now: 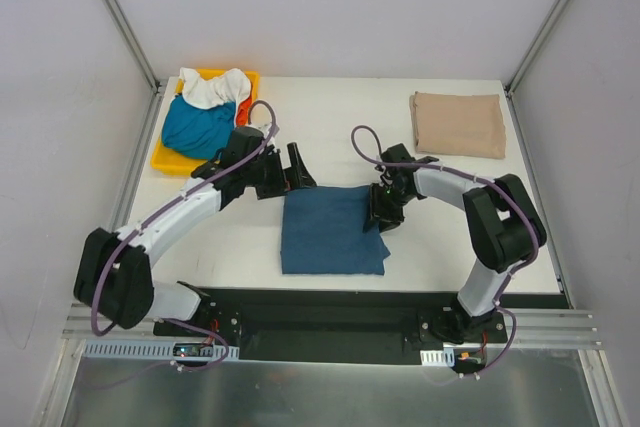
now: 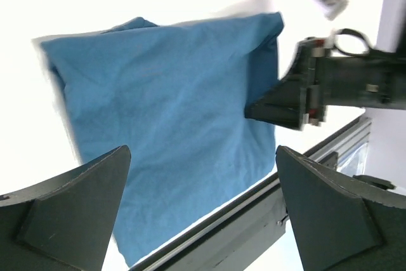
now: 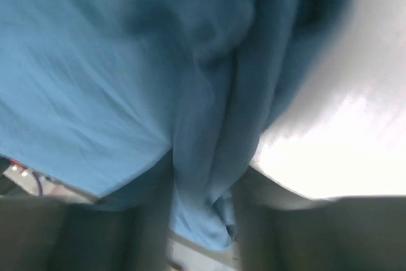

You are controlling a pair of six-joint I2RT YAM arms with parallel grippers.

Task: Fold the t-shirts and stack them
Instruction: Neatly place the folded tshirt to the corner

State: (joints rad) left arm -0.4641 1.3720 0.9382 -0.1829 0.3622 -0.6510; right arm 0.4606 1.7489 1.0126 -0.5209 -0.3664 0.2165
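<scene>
A flat shirt [image 1: 333, 230] lies centrally, tray [image 1: 168, 160] back-left, folded shirt [image 1: 459, 124] back-right.

Navy t-shirt [image 1: 330, 232], beige t-shirt [image 1: 459, 124], teal t-shirt [image 1: 198, 127], white t-shirt [image 1: 213, 87], yellow tray [image 1: 169, 161].

The top camera looks down from above the near edge over the whole desk [image 1: 340, 127]. The left wrist camera, a little above the surface, faces the near right corner across the blue shirt [image 2: 171, 112]; the right wrist camera sits almost against that same shirt, blurred.
</scene>
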